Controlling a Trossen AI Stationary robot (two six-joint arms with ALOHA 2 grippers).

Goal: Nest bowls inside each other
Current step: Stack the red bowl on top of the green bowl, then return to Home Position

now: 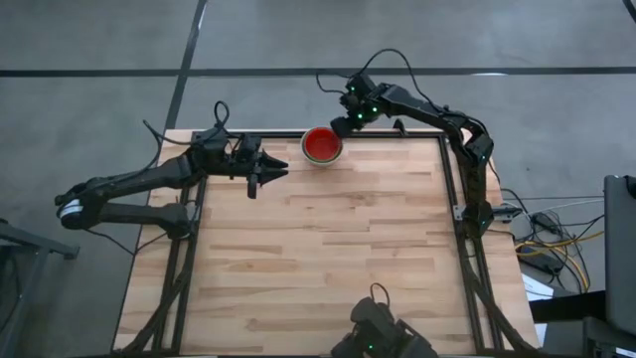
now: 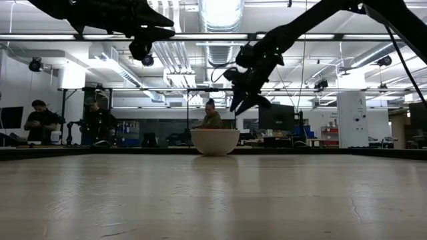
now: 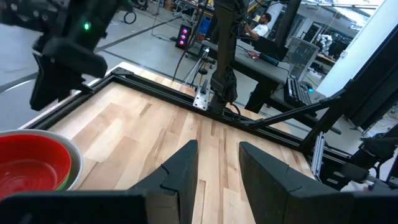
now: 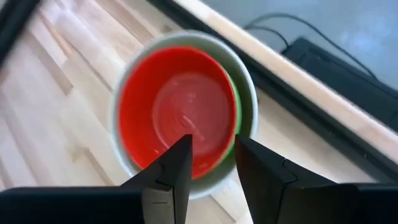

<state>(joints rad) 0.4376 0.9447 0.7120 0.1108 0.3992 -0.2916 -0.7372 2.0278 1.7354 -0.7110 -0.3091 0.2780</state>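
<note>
A nested stack of bowls stands at the table's far edge, with a red bowl innermost. It sits in a green one, of which only a sliver shows, and both sit inside a white bowl whose base rests on the wood. My right gripper hovers above the stack's far right side, slanting down, open with nothing between its fingers. In the low view it hangs clear of the white rim. My left gripper waits left of the stack, above the table and about level, open and holding nothing.
A black metal frame runs along the table's edges. The bare wooden top stretches from the stack to the near edge. Part of another black robot arm reaches in at the near edge. People stand in the room beyond the table.
</note>
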